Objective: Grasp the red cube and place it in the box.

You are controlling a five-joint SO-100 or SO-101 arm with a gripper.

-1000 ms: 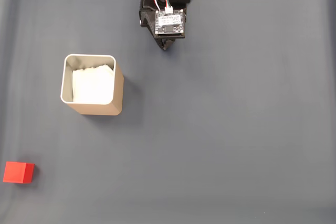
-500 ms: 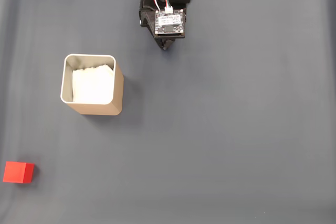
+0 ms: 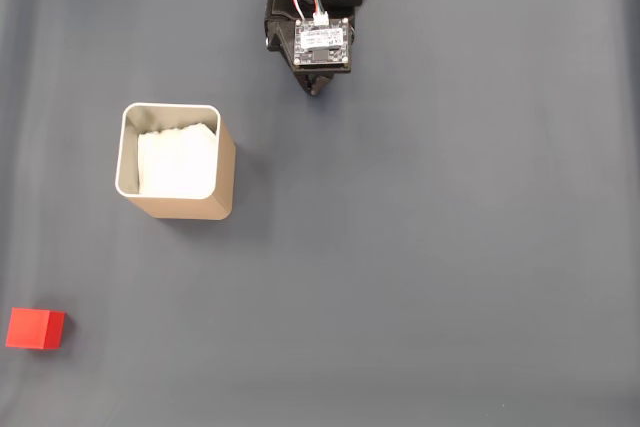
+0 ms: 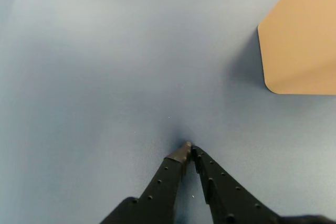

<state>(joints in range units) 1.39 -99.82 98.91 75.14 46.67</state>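
Red cube (image 3: 35, 329) sits lower left of the fixed view on the bench (image 3: 430, 247), well apart from the box (image 3: 176, 161); end effector (image 4: 189, 147), tips together and empty at top centre, should open before descending squarely over it.

A dark grey-blue mat (image 3: 450, 267) covers the whole work surface in the fixed view; it is plain, matte and without pattern; along its left side some faint paler bands run from top to bottom; in the wrist view the same mat (image 4: 105, 66) looks lighter and more blue, smooth, with a few tiny pale specks.
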